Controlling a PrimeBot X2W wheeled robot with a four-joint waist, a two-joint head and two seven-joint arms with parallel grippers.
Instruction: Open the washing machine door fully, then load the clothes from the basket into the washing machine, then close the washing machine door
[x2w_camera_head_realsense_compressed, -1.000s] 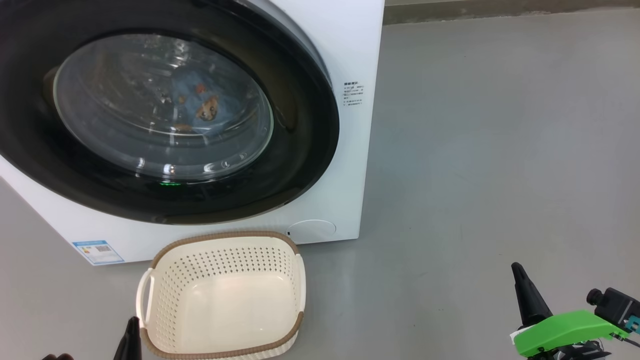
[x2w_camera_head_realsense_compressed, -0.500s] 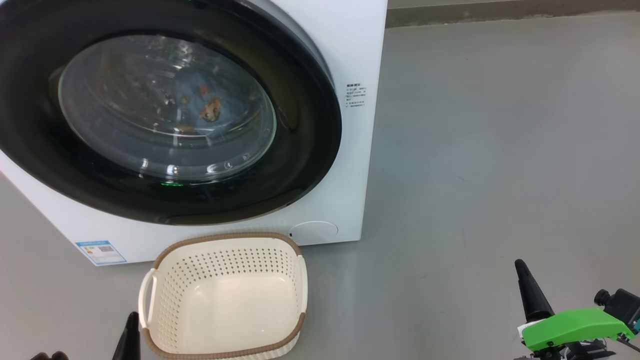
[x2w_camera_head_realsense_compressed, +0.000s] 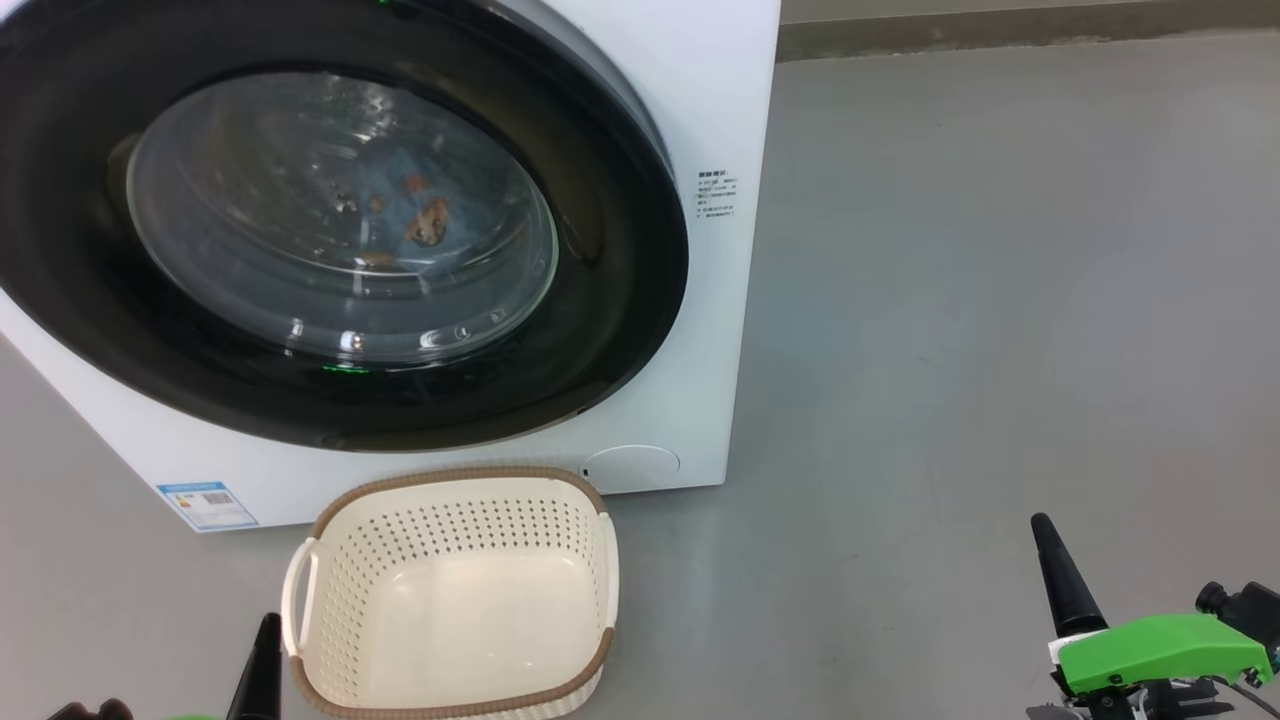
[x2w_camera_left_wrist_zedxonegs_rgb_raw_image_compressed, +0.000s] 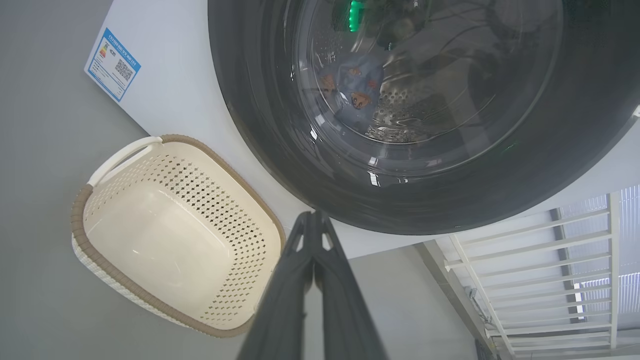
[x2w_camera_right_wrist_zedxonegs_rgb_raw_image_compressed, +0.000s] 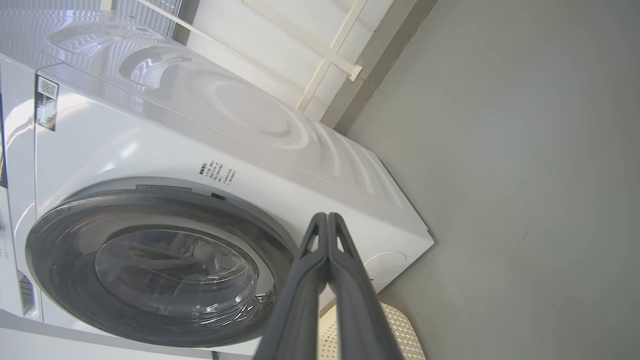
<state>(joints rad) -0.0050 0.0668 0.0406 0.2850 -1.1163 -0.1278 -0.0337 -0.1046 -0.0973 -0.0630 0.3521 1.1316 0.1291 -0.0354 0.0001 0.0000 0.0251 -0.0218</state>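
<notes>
Your left hand and right hand are each shut, empty. Ahead, clothes sit behind the shut door, basket empty; you seem finished.

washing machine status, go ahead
Left gripper and right gripper shut, holding nothing. Door closed, clothes inside the machine. Basket empty, on the floor in front of it.
</notes>
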